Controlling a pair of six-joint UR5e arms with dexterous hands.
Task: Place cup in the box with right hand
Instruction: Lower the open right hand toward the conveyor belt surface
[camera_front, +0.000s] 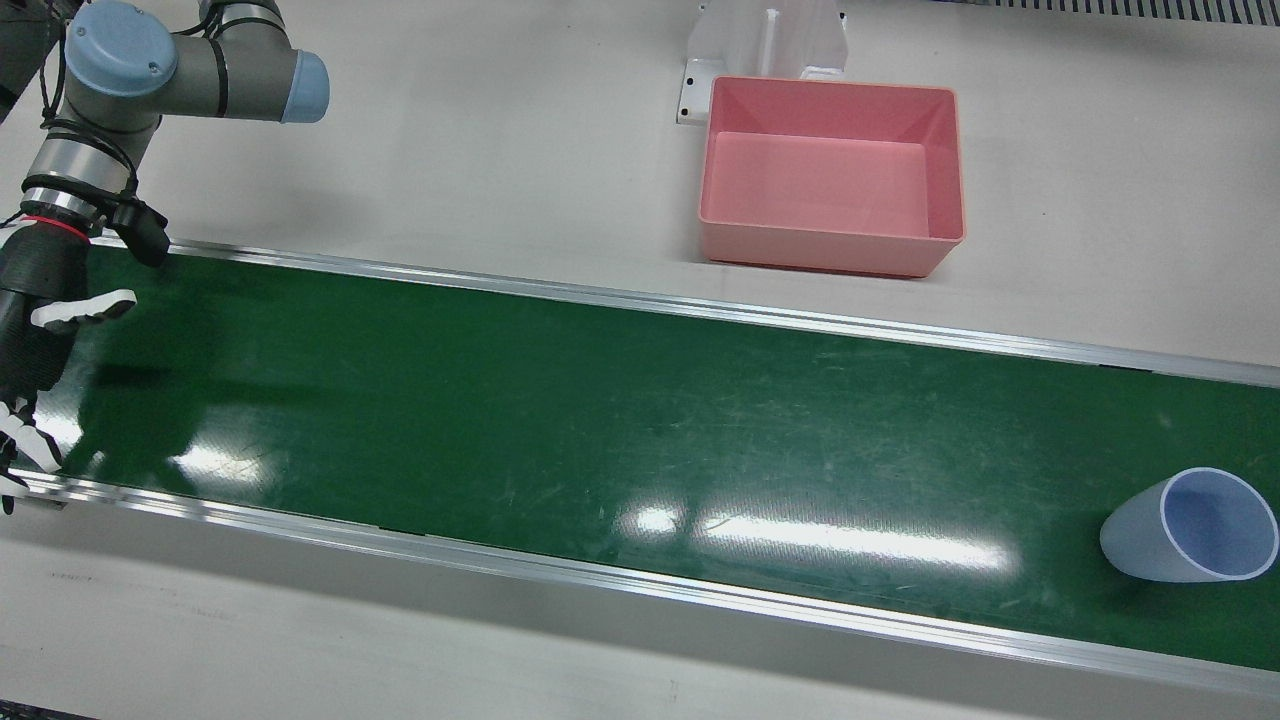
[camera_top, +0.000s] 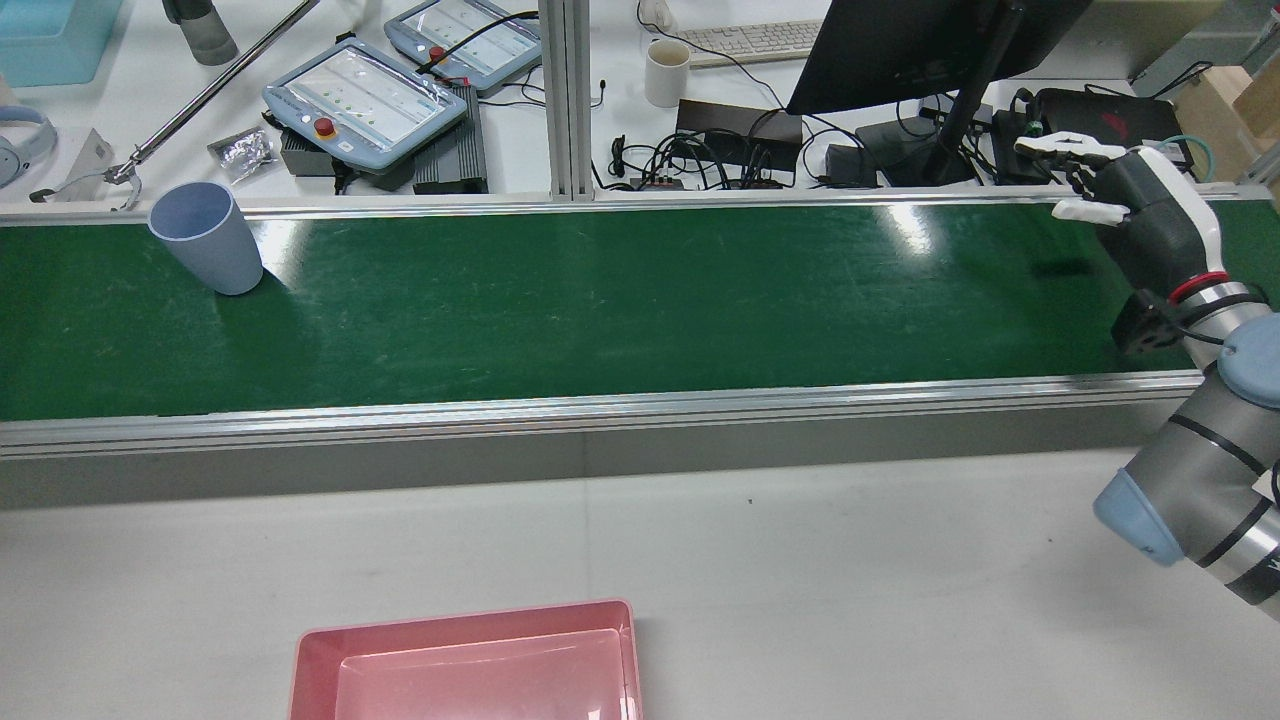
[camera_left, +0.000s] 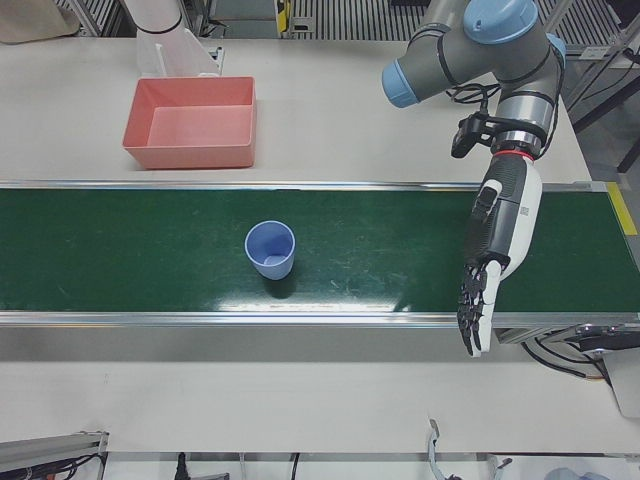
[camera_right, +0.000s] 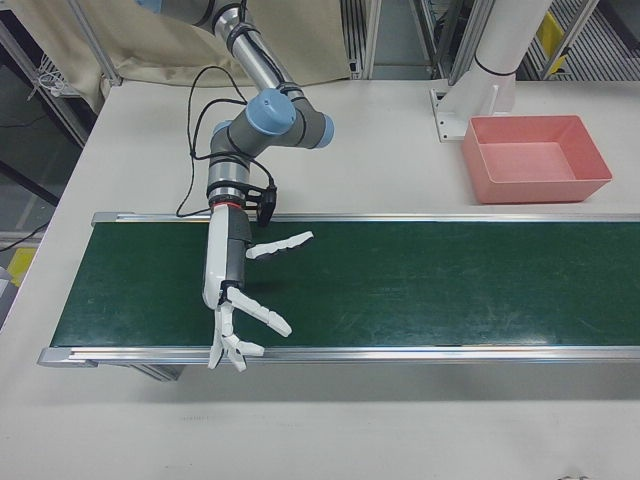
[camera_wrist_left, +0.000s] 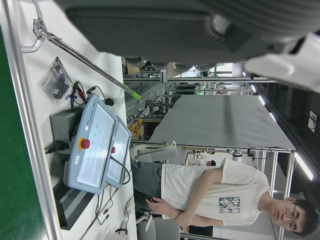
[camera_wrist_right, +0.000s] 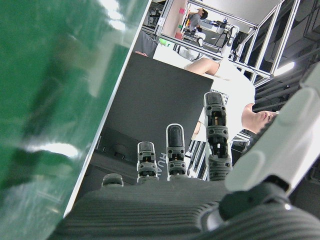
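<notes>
A pale blue cup (camera_front: 1190, 525) stands upright on the green conveyor belt (camera_front: 600, 420). It also shows in the rear view (camera_top: 205, 238) and the left-front view (camera_left: 270, 250). The empty pink box (camera_front: 830, 255) sits on the white table beside the belt, and also shows in the rear view (camera_top: 465, 615) and the right-front view (camera_right: 540, 190). My right hand (camera_right: 235, 300) is open and empty, fingers spread, over the belt's far end, a long way from the cup; it also shows in the front view (camera_front: 40, 340) and the rear view (camera_top: 1120, 200). My left hand (camera_left: 495, 250) is open and empty over the belt, beyond the cup.
A white arm pedestal (camera_front: 765, 40) stands right behind the box. Past the belt's far rail in the rear view lie teach pendants (camera_top: 365, 100), a white mug (camera_top: 667, 72), cables and a monitor (camera_top: 900, 50). Aluminium rails (camera_front: 640, 300) edge the belt.
</notes>
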